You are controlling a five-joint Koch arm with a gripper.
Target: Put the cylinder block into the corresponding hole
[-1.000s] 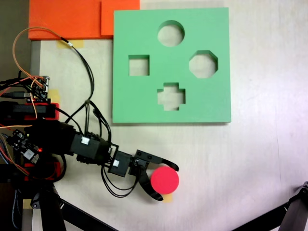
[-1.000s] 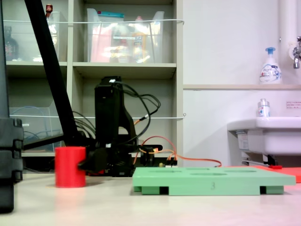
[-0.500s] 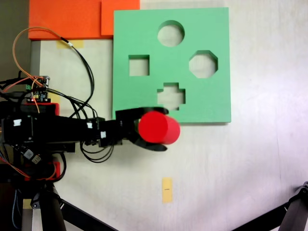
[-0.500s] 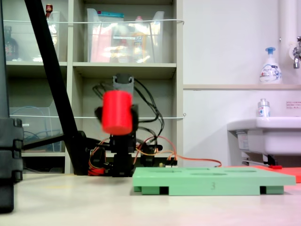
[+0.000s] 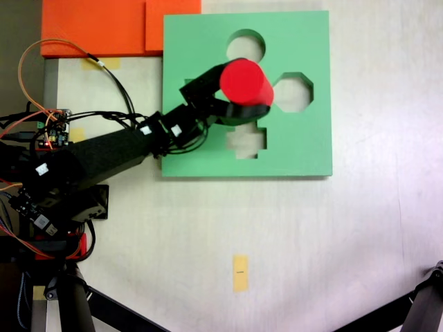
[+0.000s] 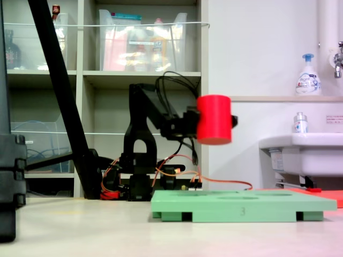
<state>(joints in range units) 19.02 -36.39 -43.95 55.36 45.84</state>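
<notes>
While the claw [image 5: 243,104] squeezes the red cylinder block [image 5: 246,81] tight between its two black jaws, the block hangs high in the air above the green foam board [image 6: 244,204]. Seen from the top, it sits just below the round hole [image 5: 242,43] and left of the eight-sided hole [image 5: 296,90].

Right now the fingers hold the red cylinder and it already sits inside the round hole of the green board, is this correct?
Not quite. The fingers do hold the red cylinder, but in the fixed side view it hangs well above the green board, not inside the round hole.
</notes>
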